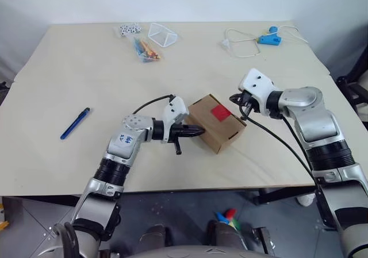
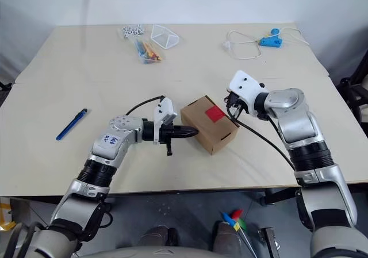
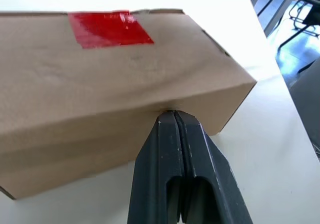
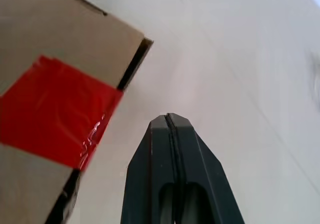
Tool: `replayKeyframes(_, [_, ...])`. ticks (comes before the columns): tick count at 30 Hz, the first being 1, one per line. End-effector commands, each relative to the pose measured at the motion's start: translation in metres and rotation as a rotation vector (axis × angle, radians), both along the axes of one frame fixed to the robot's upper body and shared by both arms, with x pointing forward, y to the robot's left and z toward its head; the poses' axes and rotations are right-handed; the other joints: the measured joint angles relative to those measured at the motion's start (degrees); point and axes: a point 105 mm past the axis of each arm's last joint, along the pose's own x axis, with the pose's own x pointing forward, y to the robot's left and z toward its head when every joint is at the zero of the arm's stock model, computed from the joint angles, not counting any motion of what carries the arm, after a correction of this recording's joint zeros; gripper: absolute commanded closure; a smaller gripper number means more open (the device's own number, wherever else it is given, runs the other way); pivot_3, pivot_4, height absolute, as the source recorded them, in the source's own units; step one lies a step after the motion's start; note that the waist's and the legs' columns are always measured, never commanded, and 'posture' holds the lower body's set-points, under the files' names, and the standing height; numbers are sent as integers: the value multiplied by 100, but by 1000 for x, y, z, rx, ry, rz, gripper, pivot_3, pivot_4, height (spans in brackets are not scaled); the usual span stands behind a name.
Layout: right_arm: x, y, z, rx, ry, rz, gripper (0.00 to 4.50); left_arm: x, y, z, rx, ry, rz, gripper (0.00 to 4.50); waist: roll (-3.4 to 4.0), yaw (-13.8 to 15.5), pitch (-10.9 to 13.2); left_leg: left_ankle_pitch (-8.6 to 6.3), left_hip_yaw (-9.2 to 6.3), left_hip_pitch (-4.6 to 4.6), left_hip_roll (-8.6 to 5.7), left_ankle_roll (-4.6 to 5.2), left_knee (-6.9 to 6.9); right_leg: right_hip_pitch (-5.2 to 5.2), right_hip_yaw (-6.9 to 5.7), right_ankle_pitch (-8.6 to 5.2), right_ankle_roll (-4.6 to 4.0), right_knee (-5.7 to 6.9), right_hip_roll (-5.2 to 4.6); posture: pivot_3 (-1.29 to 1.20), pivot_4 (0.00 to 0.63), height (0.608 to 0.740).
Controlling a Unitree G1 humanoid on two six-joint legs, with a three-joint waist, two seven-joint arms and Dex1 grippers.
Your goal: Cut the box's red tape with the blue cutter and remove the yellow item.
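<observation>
Blue cutter (image 1: pixel 75 123) near table's (image 1: pixel 69 68) left edge, long axis slanting toward it, well apart from box (image 1: pixel 217 123), nearer left gripper (image 1: pixel 201 131); both grippers, right gripper (image 1: pixel 240 104) too, pinched closed, empty.

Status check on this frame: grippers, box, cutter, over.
Left gripper shut, tips against the box side. Right gripper shut, empty, beside the box. Red tape uncut; blue cutter untouched, far left on the table. Nothing blocking.
</observation>
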Motion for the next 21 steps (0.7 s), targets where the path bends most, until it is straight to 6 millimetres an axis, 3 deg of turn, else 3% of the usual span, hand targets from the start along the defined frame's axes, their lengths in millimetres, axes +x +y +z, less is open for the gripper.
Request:
replayKeyframes(1, [3,-9,35,55,-106,-30,4500,2,13,17,-26,-48,49,4492,0,-6,0,0,-1,0,0,0,0,0,0,0,0,0,0,0,150,740])
replayKeyframes(6, [-13,-31,53,224,-55,-42,4500,19,60,34,-61,-68,243,4492,0,3,0,0,-23,0,2,-1,0,-1,1,0,0,0,1,0,150,740])
replayKeyframes(9, [-35,-38,48,265,36,33,3943,26,87,47,-87,-93,357,4500,0,60,0,0,-48,0,1,-1,-1,0,1,0,0,-1,1,0,150,740])
replayKeyframes(11, [-43,-40,46,267,70,54,3290,29,99,51,-94,-102,406,4500,0,64,0,0,-48,0,-1,0,-1,3,0,0,0,-1,0,0,150,740])
replayKeyframes(15, [-65,-46,39,286,152,120,1933,36,146,65,-151,-91,625,3613,-1,59,1,0,-48,0,0,0,0,4,2,0,0,-5,1,0,150,740])
replayKeyframes(17, [-75,-47,29,265,181,154,1191,34,170,64,-146,-96,738,2951,-1,51,1,0,-49,1,1,0,-2,4,1,0,0,-5,2,0,150,740])
replayKeyframes(21, [-81,-46,28,287,173,171,0,24,192,62,-132,-103,836,1747,-3,51,2,0,-45,8,0,0,-9,4,5,0,0,-9,1,0,150,740])
